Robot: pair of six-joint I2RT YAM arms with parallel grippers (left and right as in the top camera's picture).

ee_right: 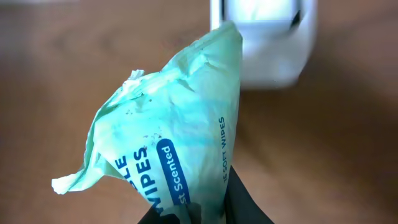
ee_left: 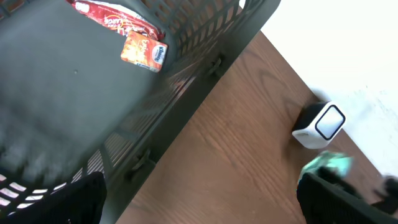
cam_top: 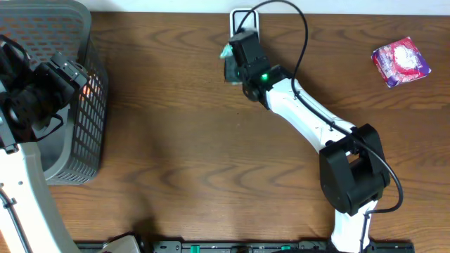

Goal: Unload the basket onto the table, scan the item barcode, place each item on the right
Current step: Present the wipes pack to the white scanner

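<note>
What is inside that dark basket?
A red packet and a small orange packet lie in the basket. The left arm covers part of it from above.

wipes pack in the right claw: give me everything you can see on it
The wipes pack is a soft, crinkled mint-green plastic pouch with dark blue "WIPES" lettering, a blue oval label reading "Scented", and small "SOFT WIPES" print along one side. Its upper end is crumpled and flared. It sits tilted, pinched at its lower end by the right claw, held above the wooden table just in front of the white scanner. No barcode shows on the visible face.
</note>
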